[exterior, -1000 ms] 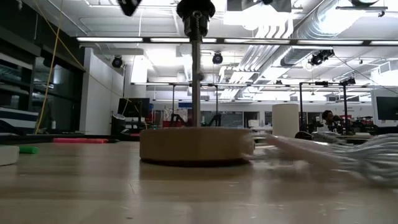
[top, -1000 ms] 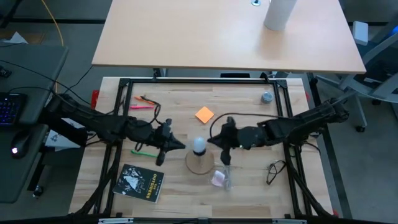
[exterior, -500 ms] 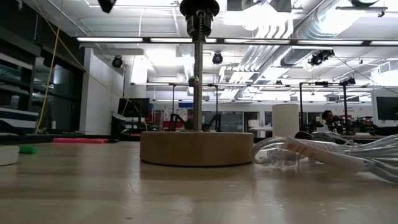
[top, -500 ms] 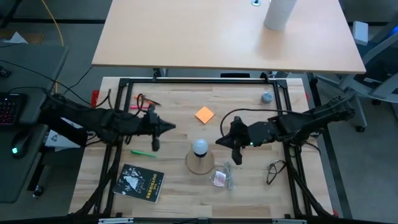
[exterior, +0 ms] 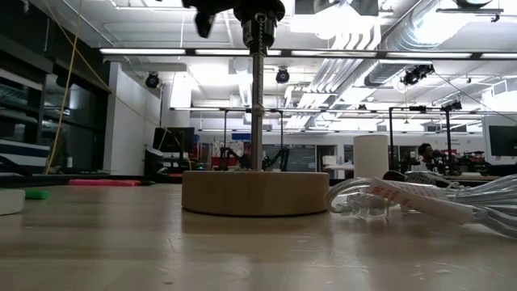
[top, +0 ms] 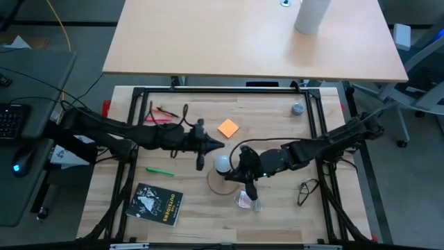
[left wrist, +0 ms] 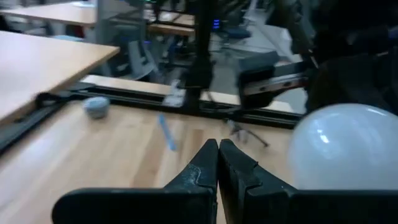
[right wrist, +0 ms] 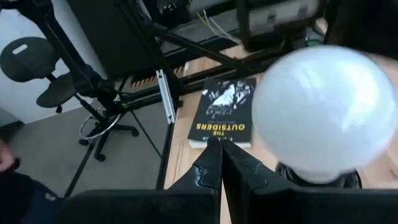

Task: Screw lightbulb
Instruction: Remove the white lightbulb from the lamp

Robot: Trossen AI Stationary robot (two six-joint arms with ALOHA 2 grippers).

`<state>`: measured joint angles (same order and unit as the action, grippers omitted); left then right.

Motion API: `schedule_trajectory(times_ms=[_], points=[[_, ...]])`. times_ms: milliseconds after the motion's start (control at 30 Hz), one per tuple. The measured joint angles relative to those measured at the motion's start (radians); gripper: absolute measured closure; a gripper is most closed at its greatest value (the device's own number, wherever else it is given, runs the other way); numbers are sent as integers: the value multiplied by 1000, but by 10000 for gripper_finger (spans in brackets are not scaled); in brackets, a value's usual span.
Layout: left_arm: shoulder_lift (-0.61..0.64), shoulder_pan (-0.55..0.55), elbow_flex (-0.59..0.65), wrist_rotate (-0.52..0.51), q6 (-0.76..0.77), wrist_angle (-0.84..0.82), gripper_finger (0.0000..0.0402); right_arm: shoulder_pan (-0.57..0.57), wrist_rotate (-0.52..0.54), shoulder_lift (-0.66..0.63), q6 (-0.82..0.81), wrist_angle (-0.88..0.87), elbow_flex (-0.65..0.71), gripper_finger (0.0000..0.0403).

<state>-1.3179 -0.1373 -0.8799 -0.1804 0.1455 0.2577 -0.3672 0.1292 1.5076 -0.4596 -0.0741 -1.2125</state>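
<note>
Your left gripper (top: 214,145) has its fingers (left wrist: 200,163) pressed together with nothing between them; it hovers just beside the lightbulb (top: 222,164), on the side toward the orange note (top: 227,128). In the left wrist view, the white globe (left wrist: 342,146) sits close, just off the fingertips.

Your right gripper (top: 233,168) is also closed on nothing, its fingers (right wrist: 216,163) meeting at a point. It sits just beside the bulb on the opposite side, with the globe (right wrist: 320,109) large in its wrist view and the black paperback (right wrist: 225,112) beyond.

The lightbulb stands upright on a post (exterior: 258,109) rising from the round wooden disc (exterior: 254,191), near the middle of the bench (top: 187,201). You cannot tell from these views how far it is threaded in.

Beside the disc, on the right arm's side, lies a clear plastic packet (exterior: 380,200). The paperback (top: 157,203) lies near the bench's front edge on the left arm's side, with a green marker (top: 160,170) just behind it. A pair of glasses (top: 308,189) rests near the right edge.
</note>
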Motion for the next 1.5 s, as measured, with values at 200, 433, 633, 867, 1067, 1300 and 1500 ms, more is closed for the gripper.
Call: schedule_trajectory(times_ms=[200, 433, 633, 867, 1067, 1300, 1500], points=[[-31, -18, 0, 67, 91, 25, 401, 8, 34, 3, 19, 36, 0, 403], [-4, -74, 0, 93, 139, -2, 401, 6, 39, 2, 24, -37, -1, 403], [81, -120, -1, 109, 176, -165, 402, 7, 56, -15, 44, -81, -1, 403], [207, -155, -1, 96, 200, -385, 402, 21, 110, -60, 68, -167, -1, 403], [320, -202, 0, 37, 263, -605, 402, 30, 131, -123, 67, -246, -1, 403], [336, -216, 0, -207, 264, -654, 402, 26, 11, -122, -3, -234, -1, 403], [308, -218, 0, -167, 264, -655, 402, 13, 38, -106, -82, -167, 0, 403]])
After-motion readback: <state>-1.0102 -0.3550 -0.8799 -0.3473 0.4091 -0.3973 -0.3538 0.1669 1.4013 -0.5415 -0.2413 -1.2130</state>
